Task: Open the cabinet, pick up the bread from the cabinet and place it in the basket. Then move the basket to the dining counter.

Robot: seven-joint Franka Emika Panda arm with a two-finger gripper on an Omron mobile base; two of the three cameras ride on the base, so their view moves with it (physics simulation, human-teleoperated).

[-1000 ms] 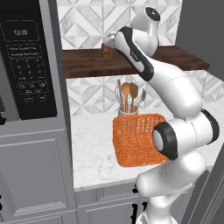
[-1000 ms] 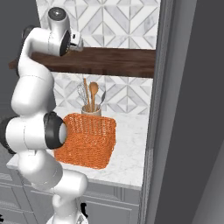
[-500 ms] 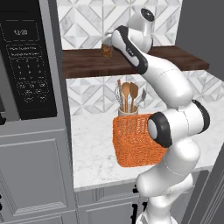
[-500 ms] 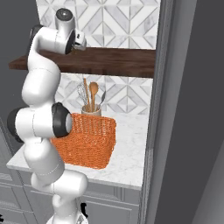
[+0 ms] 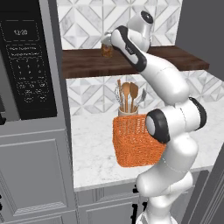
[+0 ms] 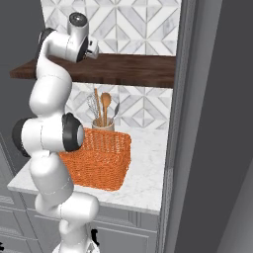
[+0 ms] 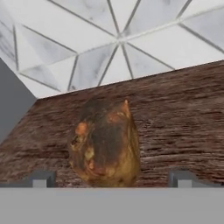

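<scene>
the gripper (image 7: 111, 177) is up at the cabinet's dark shelf (image 5: 175, 59), jaws spread wide with the bread (image 7: 105, 142) sitting on the wood between the two fingertips, not clamped. the orange basket (image 5: 135, 140) stands below on the white worktop (image 5: 92, 140), in front of the utensil jar (image 6: 103, 124).

The microwave (image 5: 27, 70) display reads "12:20"; its keypad labels are illegible.

bread (image 7: 105, 142) underside hidden, end effector (image 7: 109, 178) fingertips cropped
</scene>
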